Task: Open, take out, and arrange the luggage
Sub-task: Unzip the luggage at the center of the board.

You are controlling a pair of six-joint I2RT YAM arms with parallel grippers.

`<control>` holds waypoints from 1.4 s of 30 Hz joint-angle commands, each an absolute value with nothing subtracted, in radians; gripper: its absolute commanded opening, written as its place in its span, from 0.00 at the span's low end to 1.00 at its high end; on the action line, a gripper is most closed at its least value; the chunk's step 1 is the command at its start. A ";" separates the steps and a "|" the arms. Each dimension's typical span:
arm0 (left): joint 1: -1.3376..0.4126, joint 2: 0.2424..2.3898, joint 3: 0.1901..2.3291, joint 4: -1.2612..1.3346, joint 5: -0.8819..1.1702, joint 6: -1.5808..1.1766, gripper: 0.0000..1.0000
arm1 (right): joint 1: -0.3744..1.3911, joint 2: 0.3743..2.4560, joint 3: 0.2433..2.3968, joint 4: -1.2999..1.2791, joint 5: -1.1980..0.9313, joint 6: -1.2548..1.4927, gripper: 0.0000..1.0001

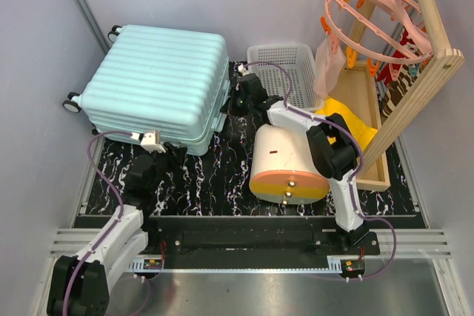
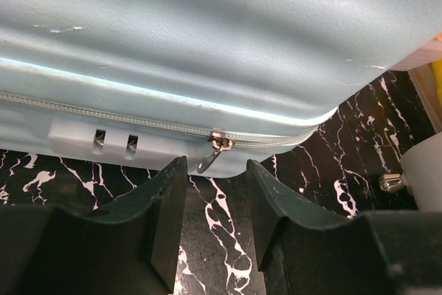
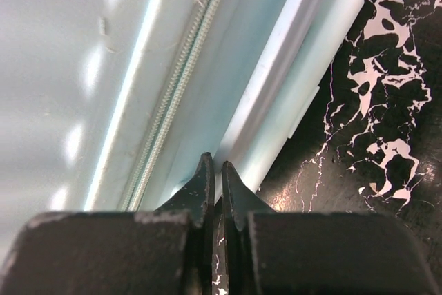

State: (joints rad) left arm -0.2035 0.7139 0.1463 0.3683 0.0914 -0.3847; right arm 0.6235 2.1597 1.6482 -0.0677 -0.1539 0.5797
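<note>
The luggage (image 1: 155, 79), a pale mint-blue ribbed suitcase, lies flat and zipped shut at the back left of the black marbled mat (image 1: 215, 175). My left gripper (image 1: 159, 149) is open at its near edge. In the left wrist view the metal zipper pull (image 2: 214, 151) hangs just beyond the gap between the left gripper's (image 2: 214, 165) two fingers, untouched. My right gripper (image 1: 238, 98) is at the suitcase's right side. In the right wrist view the right gripper (image 3: 215, 164) is shut, its tips against the pale side handle (image 3: 304, 67) beside the zipper line (image 3: 173, 94).
A cream cylinder with an orange end (image 1: 289, 164) lies under my right arm. A white mesh basket (image 1: 285, 72) stands behind it. A wooden rack (image 1: 415, 86) with a pink hanger (image 1: 378, 27) and a yellow cloth (image 1: 348, 120) fills the right side. Grey walls close the left and back.
</note>
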 commanded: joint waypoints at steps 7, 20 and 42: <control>-0.202 0.813 0.199 0.532 0.101 -0.330 0.36 | 0.548 2.099 1.617 -0.189 -0.078 0.489 0.00; -0.202 0.848 0.198 0.624 0.136 -0.356 0.28 | 0.548 2.094 1.612 -0.181 -0.103 0.492 0.00; -0.202 0.776 0.160 0.631 0.086 -0.376 0.00 | 0.587 2.039 1.540 0.020 -0.256 0.571 0.57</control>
State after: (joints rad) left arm -0.1989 0.8356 0.1509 0.5053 0.1097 -0.3664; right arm 0.5545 2.0731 1.5200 -0.0483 -0.2295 0.5560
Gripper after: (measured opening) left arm 0.012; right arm 0.533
